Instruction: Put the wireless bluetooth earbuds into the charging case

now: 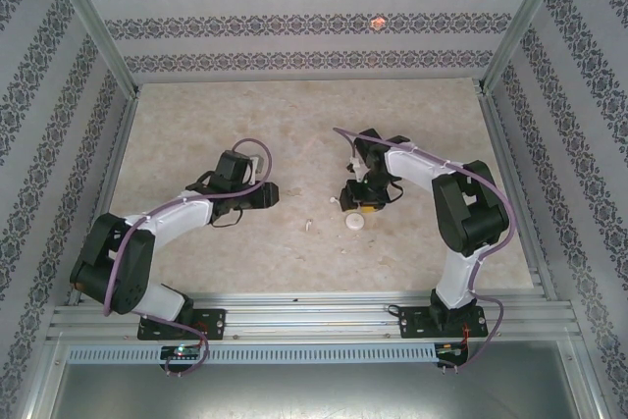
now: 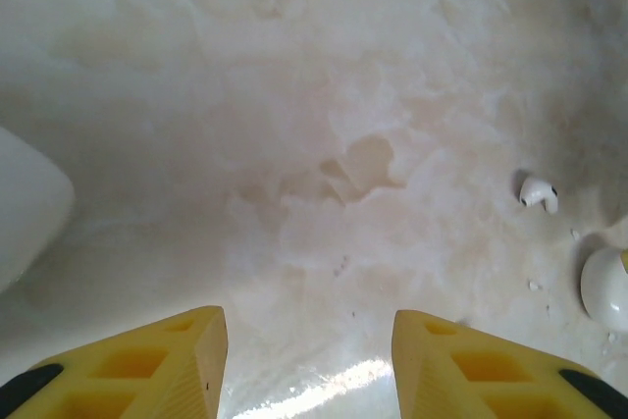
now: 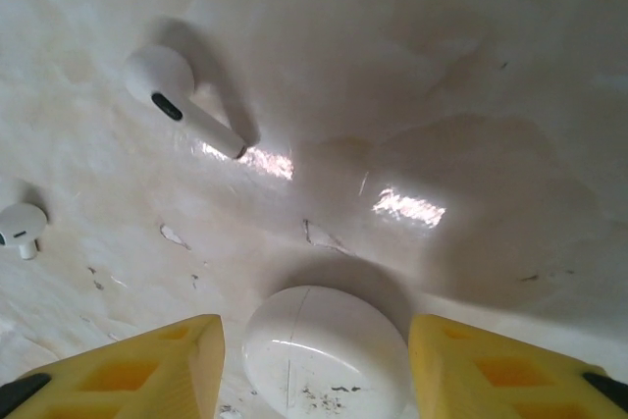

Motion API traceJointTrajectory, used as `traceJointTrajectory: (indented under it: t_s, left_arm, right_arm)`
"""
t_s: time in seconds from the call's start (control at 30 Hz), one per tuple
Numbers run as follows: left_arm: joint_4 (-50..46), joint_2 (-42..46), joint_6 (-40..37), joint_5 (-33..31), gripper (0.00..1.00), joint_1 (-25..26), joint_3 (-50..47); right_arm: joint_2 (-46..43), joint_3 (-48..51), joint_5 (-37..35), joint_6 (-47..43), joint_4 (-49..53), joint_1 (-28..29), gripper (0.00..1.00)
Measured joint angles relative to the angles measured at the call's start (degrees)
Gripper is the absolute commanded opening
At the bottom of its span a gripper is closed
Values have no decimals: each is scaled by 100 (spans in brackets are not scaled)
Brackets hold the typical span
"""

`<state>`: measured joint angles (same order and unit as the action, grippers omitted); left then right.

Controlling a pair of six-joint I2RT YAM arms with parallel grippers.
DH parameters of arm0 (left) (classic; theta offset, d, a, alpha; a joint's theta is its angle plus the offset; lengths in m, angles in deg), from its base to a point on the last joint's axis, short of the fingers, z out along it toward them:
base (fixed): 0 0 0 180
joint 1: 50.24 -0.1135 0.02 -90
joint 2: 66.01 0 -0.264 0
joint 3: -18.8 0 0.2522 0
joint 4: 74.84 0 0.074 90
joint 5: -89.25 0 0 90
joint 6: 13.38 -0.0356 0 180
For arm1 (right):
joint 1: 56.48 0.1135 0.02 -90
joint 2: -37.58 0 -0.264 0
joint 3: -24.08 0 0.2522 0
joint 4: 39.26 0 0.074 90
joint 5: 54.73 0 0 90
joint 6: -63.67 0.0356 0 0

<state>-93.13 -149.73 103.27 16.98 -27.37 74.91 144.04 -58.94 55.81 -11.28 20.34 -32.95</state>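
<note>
One small glossy white rounded plastic charging case (image 3: 324, 355) lies flat on the table between the parted yellow fingers of the right gripper (image 3: 316, 326). A sliver of table shows at the left finger, so it is straddled, not clamped, and nothing is held. The lid looks closed. The case is probably light, rigid, slick and curved, so it could squirt out of a hard pinch; better to take it low across its flatter sides, gently. Just beyond lies one tiny white plastic short-stemmed earbud (image 3: 182, 100), bud end left, stem running right. A second earbud (image 3: 20, 226) lies well apart at the left. Both are likely near weightless, hard and smooth, prone to skid or roll, and the stem seems the sensible place to pinch. The left gripper (image 2: 306, 319) hangs released and empty over bare table, an earbud ahead on its right. The pale beige marbled tabletop (image 1: 294, 125) is glossy with glare, so friction is likely low. Farther out, aluminium frame posts (image 1: 95, 26) and grey-patterned wallpaper walls (image 1: 294, 26) close the cell.
</note>
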Motion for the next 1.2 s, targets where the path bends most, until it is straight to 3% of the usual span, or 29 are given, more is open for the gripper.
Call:
traceJointTrajectory:
  t_s: [0.4, 0.93, 1.2]
  left_arm:
    - [109, 234, 221, -70, 47, 232, -63]
    - [111, 741, 267, -243, 47, 387, -411]
    - [111, 911, 345, -308, 47, 420, -568]
  right_arm:
    - [-457, 684, 286, 566, -258, 345, 54]
    - [-1088, 841, 479, 994, -131, 761, 56]
    - [-1001, 284, -387, 632, 463, 874, 60]
